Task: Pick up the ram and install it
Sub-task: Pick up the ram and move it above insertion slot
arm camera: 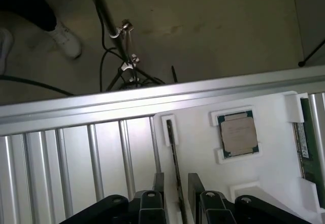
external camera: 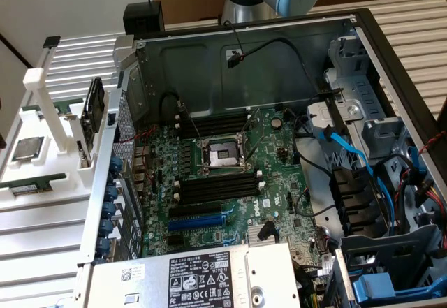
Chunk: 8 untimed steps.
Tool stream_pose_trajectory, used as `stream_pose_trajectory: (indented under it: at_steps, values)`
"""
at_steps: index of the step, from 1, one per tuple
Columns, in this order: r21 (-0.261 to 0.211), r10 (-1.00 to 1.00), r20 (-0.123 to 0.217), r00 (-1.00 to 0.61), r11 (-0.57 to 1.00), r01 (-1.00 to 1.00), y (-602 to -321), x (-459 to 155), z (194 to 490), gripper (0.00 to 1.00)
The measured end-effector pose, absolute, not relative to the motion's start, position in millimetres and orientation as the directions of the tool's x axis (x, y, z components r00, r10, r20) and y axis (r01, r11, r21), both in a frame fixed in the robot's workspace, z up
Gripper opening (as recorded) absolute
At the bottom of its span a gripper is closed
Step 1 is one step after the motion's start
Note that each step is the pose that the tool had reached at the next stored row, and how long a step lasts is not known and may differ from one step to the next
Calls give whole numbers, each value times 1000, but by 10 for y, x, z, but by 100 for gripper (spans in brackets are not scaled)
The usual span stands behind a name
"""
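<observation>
In the wrist view the ram (arm camera: pixel 174 158) stands on edge in a white holder slot, so it appears as a thin dark strip. My gripper (arm camera: pixel 176 196) hangs above it, open by a narrow gap. One black finger (arm camera: pixel 158 196) lies on each side of the strip, and I see no contact. The long black empty slots (external camera: pixel 218 186) sit on the green motherboard (external camera: pixel 230 203) inside the open computer case.
The white holder tray (arm camera: pixel 264 183) also carries a square silver processor (arm camera: pixel 237 134) (external camera: pixel 28 147) and a flat green stick (arm camera: pixel 304 142) (external camera: pixel 31 182). A dark board (external camera: pixel 93 109) stands upright by the case wall. A shoe (arm camera: pixel 63 38) and cables lie on the floor past the table edge.
</observation>
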<state>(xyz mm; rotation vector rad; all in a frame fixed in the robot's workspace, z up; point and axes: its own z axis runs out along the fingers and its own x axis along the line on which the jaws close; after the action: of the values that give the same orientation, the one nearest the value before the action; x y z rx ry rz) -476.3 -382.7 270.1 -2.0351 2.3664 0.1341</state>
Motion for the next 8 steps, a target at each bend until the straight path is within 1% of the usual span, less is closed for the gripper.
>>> stream_pose_trajectory:
  at_steps: [3,8]
  values:
    - [52,-986,-69,-151,148,-988,-3832,-4763,2681,33]
    - [33,-986,-72,-150,148,-989,-3839,-4763,2625,33]
